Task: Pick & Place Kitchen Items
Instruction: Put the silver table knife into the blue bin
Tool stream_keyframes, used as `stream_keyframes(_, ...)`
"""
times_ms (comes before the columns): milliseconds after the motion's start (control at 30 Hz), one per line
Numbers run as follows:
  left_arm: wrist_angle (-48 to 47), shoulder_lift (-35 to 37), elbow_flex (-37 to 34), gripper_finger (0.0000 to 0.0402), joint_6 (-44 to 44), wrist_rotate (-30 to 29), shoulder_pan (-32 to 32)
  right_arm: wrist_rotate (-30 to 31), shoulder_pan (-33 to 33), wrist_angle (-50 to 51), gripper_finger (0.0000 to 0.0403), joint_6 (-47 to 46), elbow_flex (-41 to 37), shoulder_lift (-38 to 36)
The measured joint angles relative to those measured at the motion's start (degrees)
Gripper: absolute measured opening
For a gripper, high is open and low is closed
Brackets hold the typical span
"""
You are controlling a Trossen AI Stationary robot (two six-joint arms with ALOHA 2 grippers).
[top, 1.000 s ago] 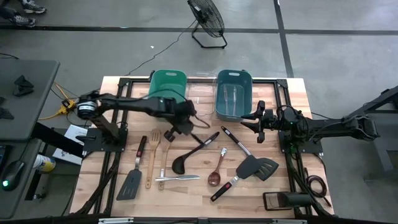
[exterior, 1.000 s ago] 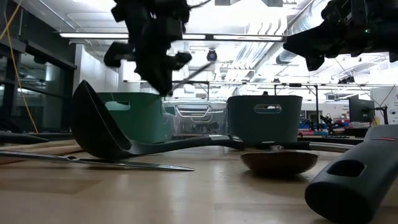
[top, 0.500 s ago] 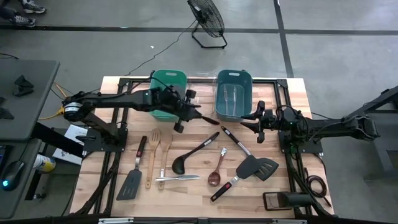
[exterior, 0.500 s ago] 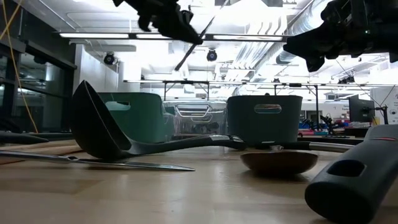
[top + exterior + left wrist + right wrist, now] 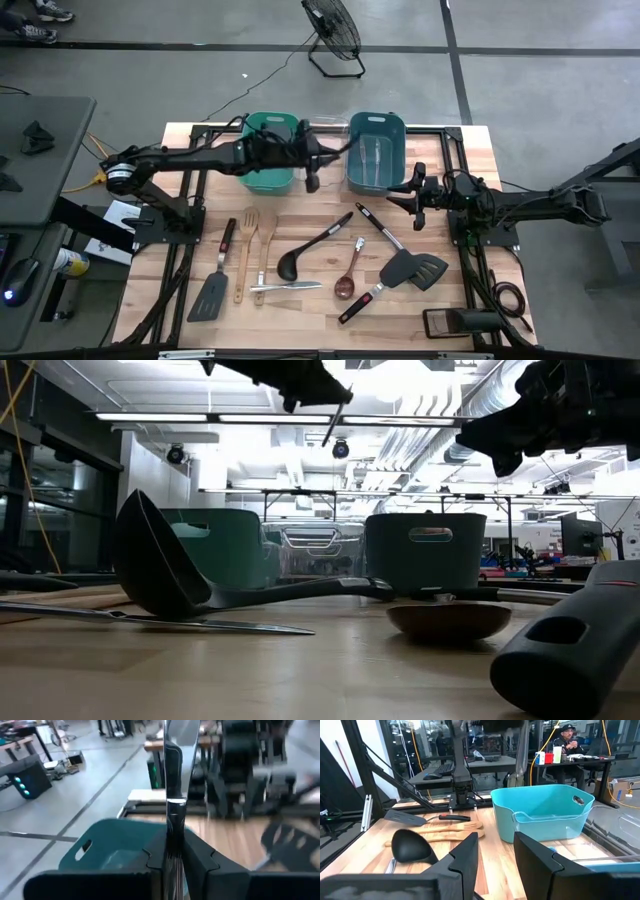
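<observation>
The left gripper hangs above the clear bin, which stands between the green bin and the blue bin. Its fingers are clenched on a slim silver piece of cutlery that points toward the blue bin. I judge this piece to be light, stiff and smooth, so it can slip or turn between the pads; a hold near the middle of the handle looks safest. The gripped end is hidden by the fingers and the far end is cut off in the left wrist view, so I cannot tell if it is a knife, a fork or a spoon. The right gripper waits just beside the blue bin, over the wood, jaws partly apart and holding nothing. Most of the other utensils, such as the black ladle, lie on the table, well apart from the clear bin.
</observation>
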State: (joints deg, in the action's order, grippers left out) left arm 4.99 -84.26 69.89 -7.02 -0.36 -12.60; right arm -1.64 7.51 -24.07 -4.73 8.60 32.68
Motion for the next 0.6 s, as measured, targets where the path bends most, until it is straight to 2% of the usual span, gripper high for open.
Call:
stream_keyframes(133,1.43,-0.99,-0.06,0.0033,4.05,1.35,0.07,-0.01,-0.02,0.23,0.0117,0.0,0.0,-0.01)
stream_keyframes(533,6.19,-0.78,0.05,0.0033,7.35,2.88,0.24,-0.03,-0.02,-0.92,0.0117,-0.16,0.0,0.01)
stream_keyframes(600,5.89,-0.84,0.05,0.0033,7.54,2.88,0.24,-1.9,-0.01,-1.19,0.0117,-4.09,0.0,-0.03)
